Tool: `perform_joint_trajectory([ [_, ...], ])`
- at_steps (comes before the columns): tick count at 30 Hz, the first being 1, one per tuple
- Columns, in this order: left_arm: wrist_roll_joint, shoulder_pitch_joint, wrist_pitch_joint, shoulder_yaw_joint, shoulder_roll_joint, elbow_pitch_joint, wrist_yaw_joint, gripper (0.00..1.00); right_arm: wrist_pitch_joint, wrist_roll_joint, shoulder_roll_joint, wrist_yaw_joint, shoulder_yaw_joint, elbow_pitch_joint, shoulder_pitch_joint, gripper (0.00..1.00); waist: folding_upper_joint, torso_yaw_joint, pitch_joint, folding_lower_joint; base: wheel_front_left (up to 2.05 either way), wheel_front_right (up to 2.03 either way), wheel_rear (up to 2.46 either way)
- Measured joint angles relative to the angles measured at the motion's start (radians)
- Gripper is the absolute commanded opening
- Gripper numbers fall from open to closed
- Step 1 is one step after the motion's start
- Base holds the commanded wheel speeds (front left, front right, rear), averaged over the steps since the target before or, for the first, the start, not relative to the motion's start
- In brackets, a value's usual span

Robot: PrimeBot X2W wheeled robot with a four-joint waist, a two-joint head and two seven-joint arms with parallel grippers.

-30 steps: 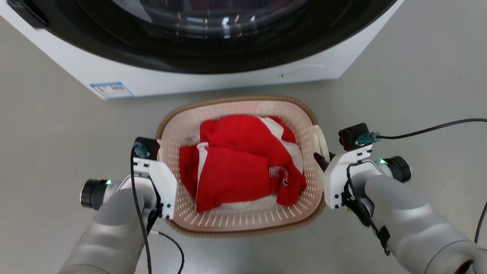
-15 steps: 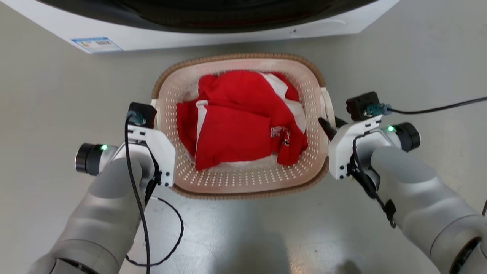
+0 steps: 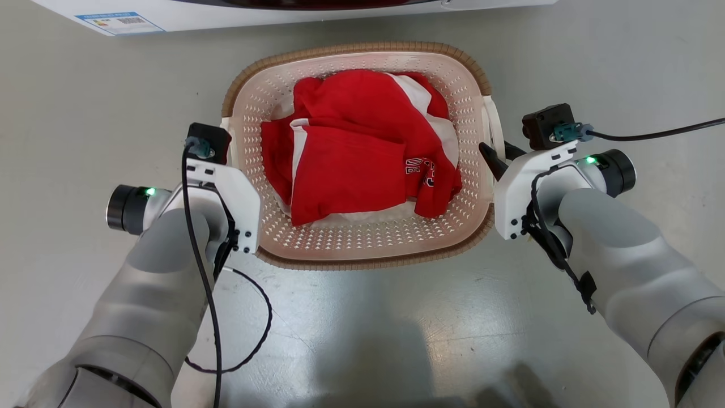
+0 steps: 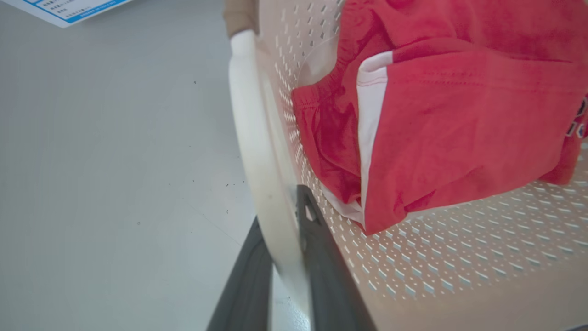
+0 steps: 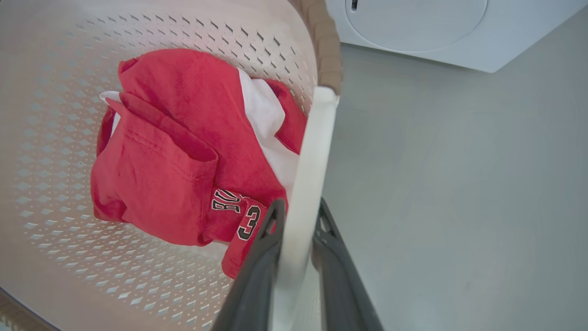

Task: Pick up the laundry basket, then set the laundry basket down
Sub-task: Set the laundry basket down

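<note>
**A:** Where is the laundry basket (image 3: 368, 242)?

**B:** It is in the middle of the head view, over a pale grey floor (image 3: 362, 334), between the robot's two arms. It is cream with small perforations and a brown woven-look rim. I cannot tell whether its base touches the floor.

**A:** What is the left tool (image 4: 281, 220) doing?

**B:** Its two dark fingers are clamped on the basket's white left handle (image 4: 255, 138), one finger on the outer face and one on the inner. The left wrist view shows the handle running up between them.

**A:** And the right tool (image 5: 299, 207)?

**B:** It does the same on the other side. Its fingers are pressed against both faces of the white right handle (image 5: 308, 161), with the handle's edge standing between them.

**A:** Is anything inside the basket?

**B:** Yes. A crumpled red garment (image 3: 351, 170) with white trim lies on the bottom. It carries dark lettering and a number three near its right edge. Some white cloth (image 5: 265, 117) shows beneath it at the near edge.

**A:** What else is nearby?

**B:** At the far edge is the lower front of a white washing machine (image 5: 413, 32). It has a blue and white label (image 3: 119, 22) at its far left corner. The basket sits near the machine but apart from it. A black cable (image 3: 651, 136) leads away to the right from the right wrist.
</note>
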Motion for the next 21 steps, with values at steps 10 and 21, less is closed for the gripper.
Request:
perform_joint_trajectory([
  [10,0.000,-0.029,0.047,-0.015,0.010,0.001,-0.006,0.00,-0.001,0.017,0.007,0.000,0.012,0.002,-0.005,0.00,0.0000,-0.014,0.033,0.0000,0.00,0.00,0.00],
  [21,-0.002,-0.045,0.057,-0.024,0.016,0.000,-0.005,0.00,-0.003,0.040,0.014,0.000,0.031,0.014,-0.024,0.00,0.0000,-0.021,0.052,-0.0001,0.00,0.00,0.00],
])
